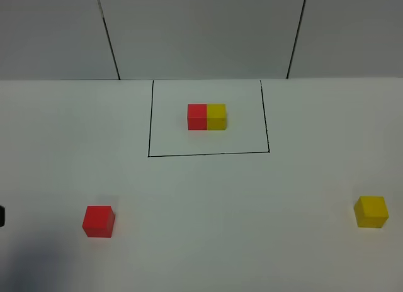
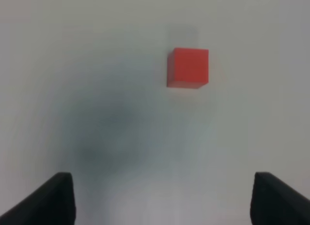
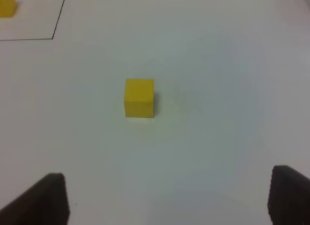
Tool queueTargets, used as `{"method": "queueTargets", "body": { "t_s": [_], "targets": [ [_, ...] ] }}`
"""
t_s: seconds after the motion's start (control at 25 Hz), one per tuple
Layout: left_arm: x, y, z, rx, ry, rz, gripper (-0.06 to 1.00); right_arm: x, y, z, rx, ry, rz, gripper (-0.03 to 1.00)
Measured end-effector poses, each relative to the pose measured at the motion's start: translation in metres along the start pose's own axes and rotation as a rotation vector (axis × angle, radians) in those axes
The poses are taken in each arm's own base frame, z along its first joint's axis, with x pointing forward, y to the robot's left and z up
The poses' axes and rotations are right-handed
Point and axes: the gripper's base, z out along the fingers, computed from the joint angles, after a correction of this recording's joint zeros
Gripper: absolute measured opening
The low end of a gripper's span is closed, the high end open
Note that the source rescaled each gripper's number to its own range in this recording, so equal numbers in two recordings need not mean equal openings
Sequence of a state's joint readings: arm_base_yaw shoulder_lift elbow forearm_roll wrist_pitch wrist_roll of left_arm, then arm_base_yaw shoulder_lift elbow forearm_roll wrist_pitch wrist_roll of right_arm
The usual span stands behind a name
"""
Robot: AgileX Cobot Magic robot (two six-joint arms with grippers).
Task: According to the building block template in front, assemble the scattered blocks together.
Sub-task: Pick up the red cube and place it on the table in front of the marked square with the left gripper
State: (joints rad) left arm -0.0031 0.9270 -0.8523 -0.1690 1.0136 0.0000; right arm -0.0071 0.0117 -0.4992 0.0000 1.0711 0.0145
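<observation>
So, where is everything?
— Seen from above, there is a plain white tabletop [image 1: 208, 260]. Toward the back, the building block template [image 1: 206, 116], a red cube touching a yellow one, sits inside a thin black rectangle [image 1: 208, 154]. The scattered blocks lie well apart nearer the front. The red block [image 1: 98, 221] is on the left and the yellow block [image 1: 371, 211] far to the right, both loose and flat on the surface.
— And the hands?
— The left hand [image 2: 167, 200] looks down on the red block with its fingers spread wide, holding nothing. The right hand [image 3: 165, 198] does the same over the yellow block, wide open and empty. Each block lies ahead of the fingertips, not between them.
— What could go wrong?
— In my judgement, neither block is centred on its hand (the red one is further off), so a straight reach could clip an edge and skid the cube aside. A crooked grasp would also leave the pair misaligned.
— Do the views differ?
— Yes. Only the overhead view shows the template and both blocks together, but it shows neither hand clearly. Only the wrist views show the finger spread, and the right one also catches a corner of the rectangle.
</observation>
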Motion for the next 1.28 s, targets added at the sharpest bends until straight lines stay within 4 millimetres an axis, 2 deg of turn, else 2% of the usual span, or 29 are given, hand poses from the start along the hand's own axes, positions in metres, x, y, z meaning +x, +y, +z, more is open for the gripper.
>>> {"method": "queueTargets", "body": {
  "t_s": [0.16,0.28,0.44,0.56,0.84,1.28],
  "targets": [
    [-0.036,0.002,0.047,-0.002,0.17,-0.014,0.67,0.0,0.0,0.0,0.0,0.0,0.0,0.79],
    [-0.052,-0.007,0.082,0.004,0.255,0.019,0.67,0.0,0.0,0.0,0.0,0.0,0.0,0.79],
    [-0.063,-0.029,0.121,-0.007,0.33,0.124,0.67,0.0,0.0,0.0,0.0,0.0,0.0,0.79],
    [-0.067,-0.041,0.141,-0.052,0.358,0.152,0.67,0.0,0.0,0.0,0.0,0.0,0.0,0.79],
    [-0.068,-0.059,0.171,-0.054,0.34,0.184,0.67,0.0,0.0,0.0,0.0,0.0,0.0,0.79],
    [-0.062,-0.057,0.204,-0.083,0.409,0.161,0.67,0.0,0.0,0.0,0.0,0.0,0.0,0.79]
  ]
}}
